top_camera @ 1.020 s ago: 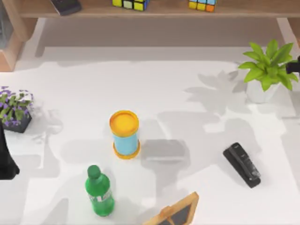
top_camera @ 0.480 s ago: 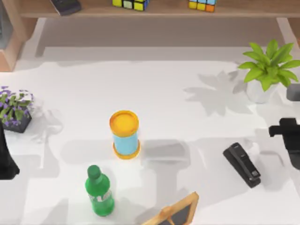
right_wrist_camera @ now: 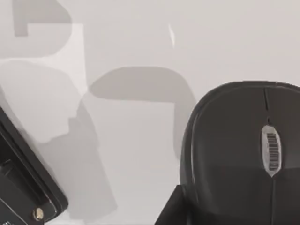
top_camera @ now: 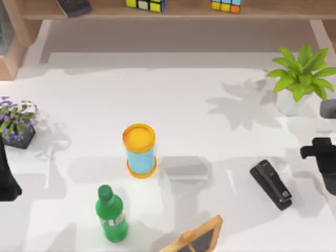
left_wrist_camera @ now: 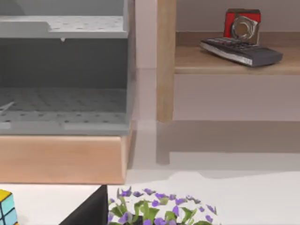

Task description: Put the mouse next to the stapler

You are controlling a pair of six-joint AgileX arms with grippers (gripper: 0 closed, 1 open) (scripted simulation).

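The black stapler (top_camera: 270,185) lies on the white table at the right, slanted; its end also shows in the right wrist view (right_wrist_camera: 23,187). A black mouse (right_wrist_camera: 243,150) with a grey scroll wheel hangs above the table beside the stapler and casts a shadow below it. My right gripper (top_camera: 316,151) is at the table's right edge, just right of the stapler, shut on the mouse, with one dark finger (right_wrist_camera: 171,208) against the mouse's side. My left arm (top_camera: 6,178) is parked at the left edge.
A yellow-lidded blue can (top_camera: 139,149) and a green bottle (top_camera: 111,214) stand left of centre. A wood-framed slate (top_camera: 197,239) leans at the front. A green plant (top_camera: 299,79) is back right, purple flowers (top_camera: 16,123) at left, and the shelf (top_camera: 178,11) holds colour cubes.
My right arm came in from beside the green plant and moved forward along the right edge to the stapler's side, then slowed. The stapler has not moved.
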